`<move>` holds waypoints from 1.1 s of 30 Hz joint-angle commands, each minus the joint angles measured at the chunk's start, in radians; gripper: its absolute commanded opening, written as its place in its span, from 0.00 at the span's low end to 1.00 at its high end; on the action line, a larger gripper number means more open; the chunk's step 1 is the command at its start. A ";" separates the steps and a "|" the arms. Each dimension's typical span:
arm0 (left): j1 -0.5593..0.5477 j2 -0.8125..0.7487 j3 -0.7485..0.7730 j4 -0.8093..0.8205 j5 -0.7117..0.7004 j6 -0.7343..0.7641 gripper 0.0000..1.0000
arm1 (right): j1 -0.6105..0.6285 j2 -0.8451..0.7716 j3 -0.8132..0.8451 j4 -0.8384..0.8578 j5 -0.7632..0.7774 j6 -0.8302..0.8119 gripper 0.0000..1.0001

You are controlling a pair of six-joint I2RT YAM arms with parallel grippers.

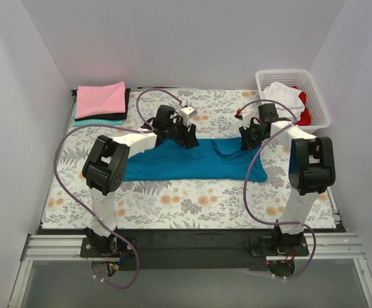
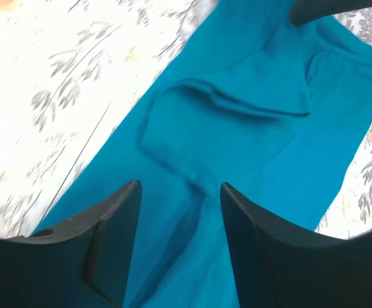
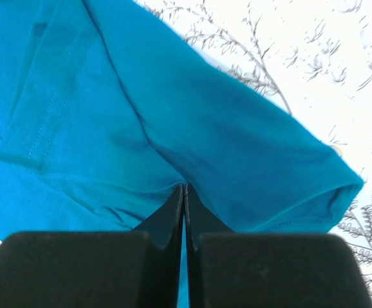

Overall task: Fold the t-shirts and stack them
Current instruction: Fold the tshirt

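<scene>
Surface: a grey-and-orange floral table cloth (image 1: 192,199) is spread inside plain white walls.
Far-left stack: folded t-shirts (image 1: 101,102) are piled there, pink uppermost.
Teal t-shirt (image 1: 192,163): it is laid as a long band across the middle, between both arms, with a sleeve folded inward.
Far-right basket (image 1: 321,102): white and red shirts (image 1: 282,95) are heaped inside.
Risk, left: if the left gripper (image 2: 179,192) is closed on too little cloth, only the top layer may be lifted and the fold skewed.
Risk, right: the thin pinch could be lost in a lift, or the table cloth dragged along.
Left arm: it is stretched far and rightward to the middle of the band's far edge; the jaws are held apart, straddling the cloth, with nothing clamped.
Right arm: it is reached far and leftward, wrist pitched down; the right gripper (image 3: 183,192) is pressed together on a fold of the teal t-shirt near its right end.
</scene>
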 commanded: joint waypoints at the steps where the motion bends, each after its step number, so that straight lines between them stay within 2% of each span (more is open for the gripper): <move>1: 0.041 -0.135 -0.034 -0.052 0.021 -0.023 0.47 | -0.005 -0.026 -0.016 -0.027 0.005 -0.045 0.04; 4: 0.125 -0.178 -0.052 -0.109 0.052 -0.070 0.39 | -0.003 -0.055 -0.016 -0.035 0.017 -0.056 0.11; 7: 0.228 -0.247 -0.083 -0.211 0.089 -0.051 0.35 | -0.005 -0.089 0.024 -0.091 -0.025 -0.059 0.38; 9: 0.314 -0.281 -0.101 -0.280 0.123 -0.002 0.35 | -0.005 -0.103 0.068 -0.124 -0.055 -0.061 0.46; 13: 0.475 -0.305 -0.067 -0.634 0.213 0.228 0.36 | -0.003 -0.141 0.137 -0.188 -0.137 -0.036 0.55; 14: 0.548 -0.308 -0.057 -0.676 0.227 0.306 0.37 | -0.002 -0.143 0.146 -0.190 -0.171 -0.026 0.55; 16: 0.599 -0.315 -0.060 -0.757 0.212 0.368 0.39 | 0.017 -0.129 0.175 -0.191 -0.190 0.010 0.54; 19: 0.667 -0.299 -0.055 -0.848 0.155 0.495 0.40 | 0.063 -0.095 0.202 -0.195 -0.191 0.042 0.44; 20: 0.685 -0.293 -0.052 -0.870 0.147 0.532 0.41 | 0.075 -0.069 0.217 -0.191 -0.196 0.049 0.38; 22: 0.693 -0.281 -0.052 -0.896 0.109 0.600 0.42 | 0.107 -0.031 0.231 -0.191 -0.200 0.071 0.32; 26: 0.693 -0.267 -0.077 -0.861 0.058 0.621 0.42 | 0.140 0.040 0.243 -0.185 -0.188 0.102 0.28; 33: 0.693 -0.149 0.014 -0.850 0.031 0.621 0.27 | 0.150 0.157 0.229 -0.159 -0.124 0.152 0.26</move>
